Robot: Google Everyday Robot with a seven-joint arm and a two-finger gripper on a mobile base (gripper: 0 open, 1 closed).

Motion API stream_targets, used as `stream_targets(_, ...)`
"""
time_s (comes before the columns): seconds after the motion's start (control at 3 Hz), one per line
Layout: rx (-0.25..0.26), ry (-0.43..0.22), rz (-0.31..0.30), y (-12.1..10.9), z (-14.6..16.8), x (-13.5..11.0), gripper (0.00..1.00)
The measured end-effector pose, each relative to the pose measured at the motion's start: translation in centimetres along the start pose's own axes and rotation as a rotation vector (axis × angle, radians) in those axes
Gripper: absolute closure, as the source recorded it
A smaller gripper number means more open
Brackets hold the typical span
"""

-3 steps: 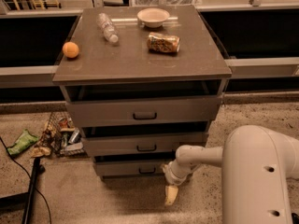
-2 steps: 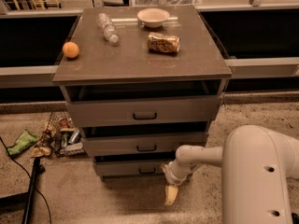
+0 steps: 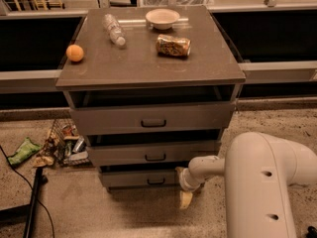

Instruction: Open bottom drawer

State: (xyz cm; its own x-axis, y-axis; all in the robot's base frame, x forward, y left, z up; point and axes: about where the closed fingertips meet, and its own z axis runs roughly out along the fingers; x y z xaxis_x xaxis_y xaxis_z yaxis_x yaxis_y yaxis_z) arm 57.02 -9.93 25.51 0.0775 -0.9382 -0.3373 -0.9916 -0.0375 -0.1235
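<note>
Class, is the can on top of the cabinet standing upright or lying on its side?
On its side: the can lies lengthwise on the cabinet top. The end effector hangs low beside the bottom drawer.

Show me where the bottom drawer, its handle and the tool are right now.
bottom drawer (image 3: 130, 178): camera view, bare left part of its front panel.
handle (image 3: 156, 181): camera view, middle of the small dark pull.
tool (image 3: 185, 198): camera view, pale tip near the floor, right of the handle.

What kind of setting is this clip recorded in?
Probably a robot test area in an office or lab: a three-drawer cabinet on speckled floor, its bottom drawer beside the gripper, litter nearby.
</note>
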Motion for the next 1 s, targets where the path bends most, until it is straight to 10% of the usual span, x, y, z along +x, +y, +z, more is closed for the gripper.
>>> stream_targets(1.0, 0.108, -0.076, -0.083, -7.0, 4.7, 2.1, 0.0)
